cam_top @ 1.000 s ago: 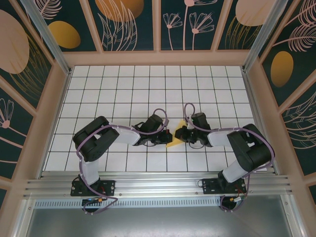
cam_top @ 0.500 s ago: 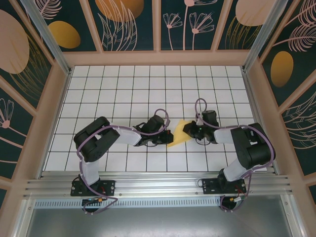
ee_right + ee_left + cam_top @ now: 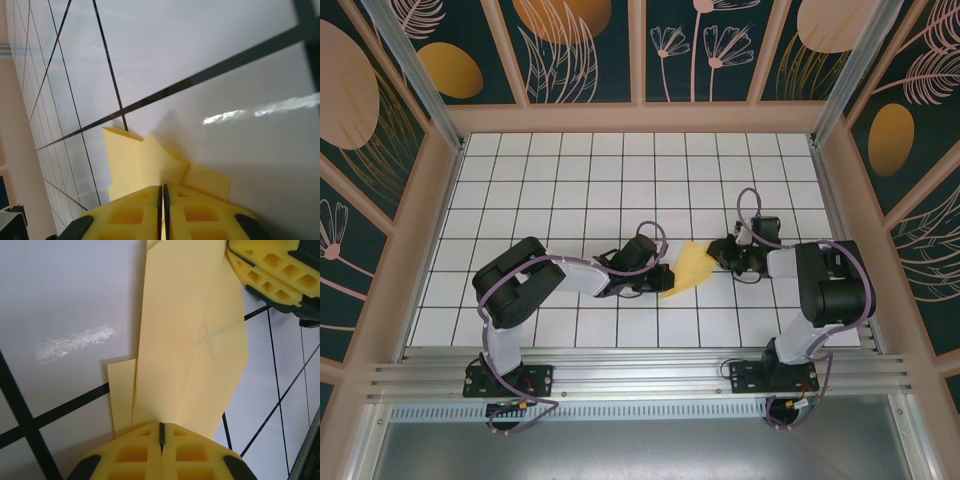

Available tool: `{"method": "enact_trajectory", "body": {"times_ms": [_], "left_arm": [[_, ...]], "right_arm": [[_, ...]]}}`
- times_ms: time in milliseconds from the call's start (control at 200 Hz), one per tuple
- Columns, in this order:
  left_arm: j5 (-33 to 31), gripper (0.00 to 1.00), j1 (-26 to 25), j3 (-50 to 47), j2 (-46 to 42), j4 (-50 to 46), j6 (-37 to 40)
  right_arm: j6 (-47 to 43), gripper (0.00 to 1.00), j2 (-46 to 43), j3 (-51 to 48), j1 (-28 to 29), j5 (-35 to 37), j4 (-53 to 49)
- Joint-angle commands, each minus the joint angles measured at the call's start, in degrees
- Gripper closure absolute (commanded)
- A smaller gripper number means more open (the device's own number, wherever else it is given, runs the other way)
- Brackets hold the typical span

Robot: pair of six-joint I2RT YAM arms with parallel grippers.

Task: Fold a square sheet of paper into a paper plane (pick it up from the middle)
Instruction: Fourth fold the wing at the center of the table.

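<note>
The yellow sheet of paper [image 3: 689, 267] is folded into a pointed wedge and is held just above the white grid table [image 3: 620, 180] between both grippers. My left gripper [image 3: 663, 278] pinches its lower left end. My right gripper [image 3: 714, 252] pinches its upper right end. In the left wrist view the folded layers of the paper [image 3: 190, 340] run up from my shut left gripper [image 3: 161, 425] to the right gripper's yellow fingers [image 3: 265, 265]. In the right wrist view my right gripper [image 3: 163, 188] is shut on the paper [image 3: 142, 162], whose folded corners stick out ahead of it.
Both arms lie low across the near middle of the table. Dark green panels with a plant pattern in pinkish frames border the table on the left, far and right sides. An aluminium rail [image 3: 640, 375] runs along the near edge.
The right gripper has moved to the right along the paper, so more yellow paper now shows between the two grippers. The left gripper has barely moved.
</note>
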Motion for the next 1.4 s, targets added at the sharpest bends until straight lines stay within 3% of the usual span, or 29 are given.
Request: {"method": "enact_trajectory", "body": {"times_ms": [0,300,470,575,746,941,1226,1391], "left_arm": [[-1.63,1.0,-2.85,-3.0,8.06,-14.73,1.55],[-2.04,1.0,-3.11,-1.98,8.23,-15.53,1.58],[-2.07,1.0,-3.11,-1.83,8.22,-15.71,1.81],[-2.06,1.0,-3.1,-1.74,8.33,-15.79,1.75],[-2.07,1.0,-3.13,-1.96,8.12,-15.81,1.8],[-2.07,1.0,-3.16,-2.5,8.06,-15.79,1.8],[-1.98,1.0,-3.28,-2.64,8.16,-15.09,1.44],[-1.99,1.0,-3.32,-2.59,7.96,-15.22,1.36]], "right_arm": [[-4.32,0.86,0.82,2.75,-2.81,6.49,-3.81],[-4.35,0.84,-12.17,0.28,0.23,4.08,-5.86],[-3.62,0.87,-9.57,1.81,8.4,3.28,-5.92],[-1.96,0.88,-5.4,1.24,9.75,4.55,-2.82],[-3.58,0.89,-0.27,2.66,8.68,8.85,-2.84],[-5.46,0.89,1.22,3.91,3.19,10.12,-3.55],[-7.66,0.87,5.04,6.2,-2.77,6.28,-3.32],[-8.6,0.87,2.0,8.27,-3.11,6.25,-5.66]]}}
